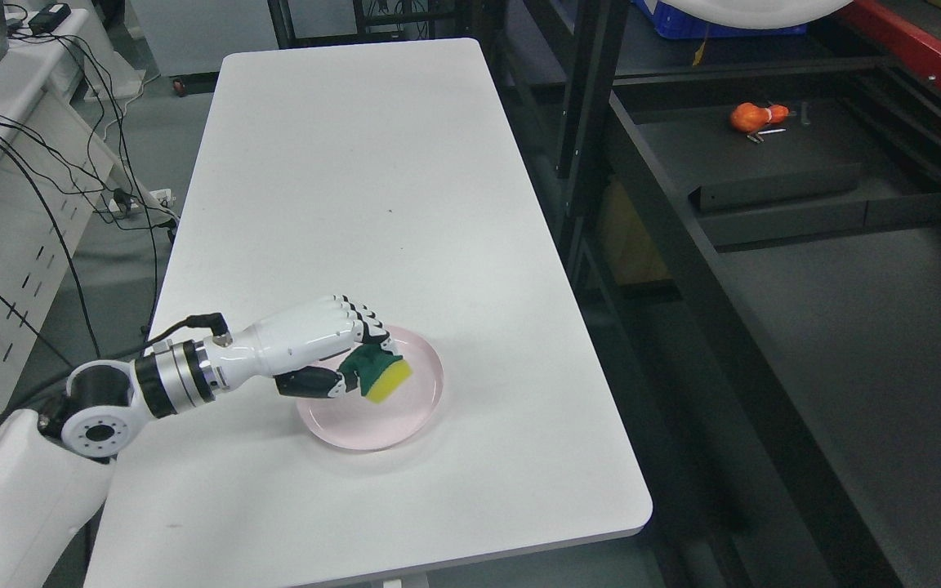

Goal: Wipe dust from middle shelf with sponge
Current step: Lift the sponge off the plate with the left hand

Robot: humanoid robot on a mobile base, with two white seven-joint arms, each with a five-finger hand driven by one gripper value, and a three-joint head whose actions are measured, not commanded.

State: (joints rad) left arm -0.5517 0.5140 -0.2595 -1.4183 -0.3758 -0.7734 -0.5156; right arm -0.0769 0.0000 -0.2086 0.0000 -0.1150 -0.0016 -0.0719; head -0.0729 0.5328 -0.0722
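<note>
Low in the frame's left-centre, the white robotic left hand (332, 347) is clamped on the yellow-and-green sponge (381, 374) over the shallow pink round plate (430, 384), likely taking it for the dark metal shelf (846, 327) at right.

white table (356, 188) centre | dark metal shelving (764, 269) right | grey floor (119, 253) | cables (70, 180) left

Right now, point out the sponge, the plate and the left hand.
sponge (386, 380), head view, yellow face.
plate (431, 359), head view, right rim.
left hand (319, 339), head view, white back of the hand.
</note>
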